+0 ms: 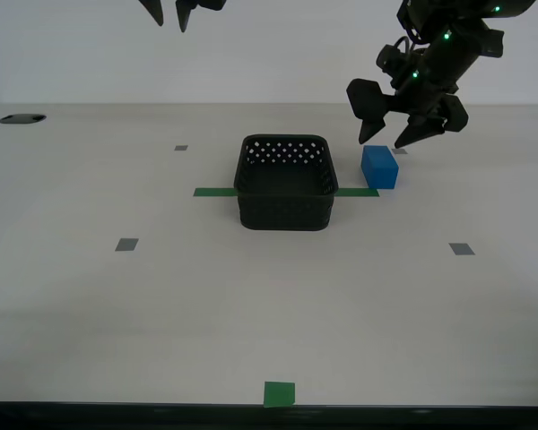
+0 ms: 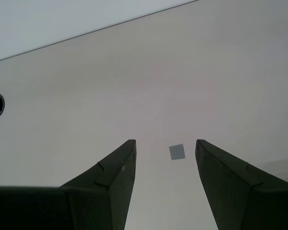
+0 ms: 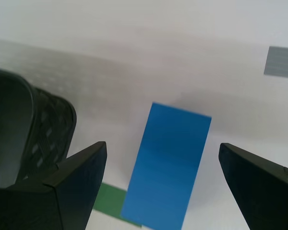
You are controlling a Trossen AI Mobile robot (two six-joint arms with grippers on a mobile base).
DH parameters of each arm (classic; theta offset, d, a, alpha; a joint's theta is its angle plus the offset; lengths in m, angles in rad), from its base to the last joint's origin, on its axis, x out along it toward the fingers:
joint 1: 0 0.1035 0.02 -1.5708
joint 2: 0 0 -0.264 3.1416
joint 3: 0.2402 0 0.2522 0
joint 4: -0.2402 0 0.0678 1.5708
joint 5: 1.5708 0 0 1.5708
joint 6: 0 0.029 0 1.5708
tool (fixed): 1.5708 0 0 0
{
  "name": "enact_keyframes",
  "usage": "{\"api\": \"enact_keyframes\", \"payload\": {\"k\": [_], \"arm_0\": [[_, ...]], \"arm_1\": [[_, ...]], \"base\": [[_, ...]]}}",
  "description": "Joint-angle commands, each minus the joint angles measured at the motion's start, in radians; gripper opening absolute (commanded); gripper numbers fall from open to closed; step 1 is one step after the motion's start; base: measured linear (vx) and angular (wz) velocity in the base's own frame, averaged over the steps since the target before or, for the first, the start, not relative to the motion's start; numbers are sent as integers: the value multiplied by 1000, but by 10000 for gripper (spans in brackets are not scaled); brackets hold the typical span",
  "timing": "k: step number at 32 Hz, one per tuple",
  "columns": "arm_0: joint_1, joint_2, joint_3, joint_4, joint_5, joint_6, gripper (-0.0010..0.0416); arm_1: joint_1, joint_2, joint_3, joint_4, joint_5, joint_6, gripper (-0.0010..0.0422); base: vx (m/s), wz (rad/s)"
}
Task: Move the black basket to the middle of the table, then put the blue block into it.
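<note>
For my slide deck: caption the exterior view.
My first gripper hovers open above the small bright-blue block beside the perforated black plastic basket.

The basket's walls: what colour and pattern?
Black, with rows of small holes; the black basket shows this best in the exterior view.

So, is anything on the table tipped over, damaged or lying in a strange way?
Nothing stands out. The black basket stands upright and empty on the green tape line, the blue block sits flat beside it, and my first gripper hovers open above the block.
</note>
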Motion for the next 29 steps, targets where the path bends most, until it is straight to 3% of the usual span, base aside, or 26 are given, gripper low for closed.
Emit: {"api": "enact_keyframes", "payload": {"k": [1,8,10,13,14,16,24,28,29], "arm_0": [[0,2,0,8,3,5,326],[5,132,48,-14,-4,25,324],[6,133,47,-16,-5,31,277],[7,131,48,-35,-5,35,151],[7,131,48,-37,-5,37,128],[6,131,48,-42,-5,37,1],[7,51,48,-117,-10,25,-1],[14,-37,48,-129,-90,26,-1],[22,-71,48,-128,-142,27,-1]], "arm_1": [[1,0,1,1,7,0,165],[3,0,1,0,14,-2,165],[5,0,1,0,14,-2,165],[5,0,1,3,14,-2,165],[6,0,1,3,14,-1,165],[6,0,1,4,14,1,165],[6,0,1,0,14,12,165],[6,0,1,4,13,12,165],[6,0,1,5,14,12,165]], "base": [[0,0],[0,0],[0,0],[0,0],[0,0],[0,0],[0,0],[0,0],[0,0]]}}
